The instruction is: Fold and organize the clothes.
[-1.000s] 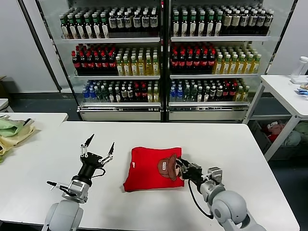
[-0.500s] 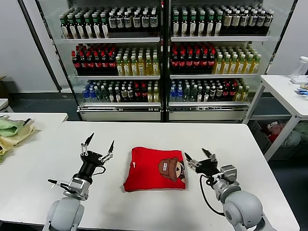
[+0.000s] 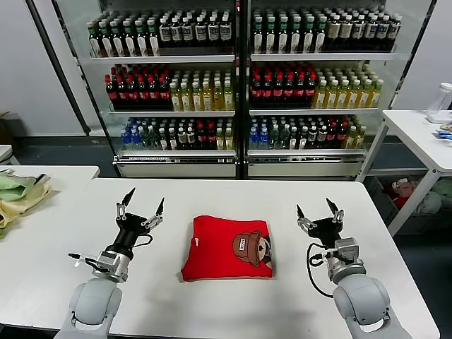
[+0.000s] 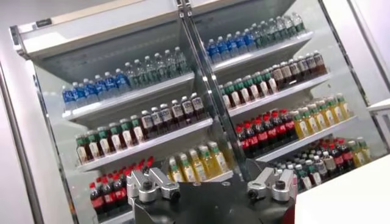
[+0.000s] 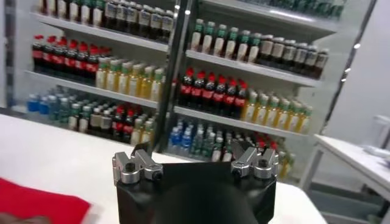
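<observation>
— Black fingers first: what are your two grippers doing?

— Your right gripper (image 3: 318, 213) is raised above the table (image 3: 353, 205), toward its right edge, fingers spread wide and pointing up, with nothing between them. Your left gripper (image 3: 140, 205) mirrors it toward the left side, equally wide apart and empty. Neither touches the cloth.

— And the shirt?

— The red shirt (image 3: 227, 248) lies flat between them, nearer the front edge than the back, folded into a compact, roughly square packet with the capped cartoon face (image 3: 251, 246) uppermost. It is well apart from the left gripper and only somewhat closer to the right one.

— How will it handle if you take it up again?

— Judge it soft, light and limp: it should sag and unfold if lifted by one layer. You would do better pinching through all the layers at a folded edge or corner, one gripper on each side, or sliding it across the table.

— Do the wrist cameras help you?

— Little. Both look past their own fingers at the drinks cooler (image 3: 240, 85). The right wrist view catches only a sliver of red at its border; the left wrist view shows no cloth at all. Only the head view gives you the whole fold, plus the pale green and yellow cloths (image 3: 18, 192) on the neighbouring table at far left.
</observation>
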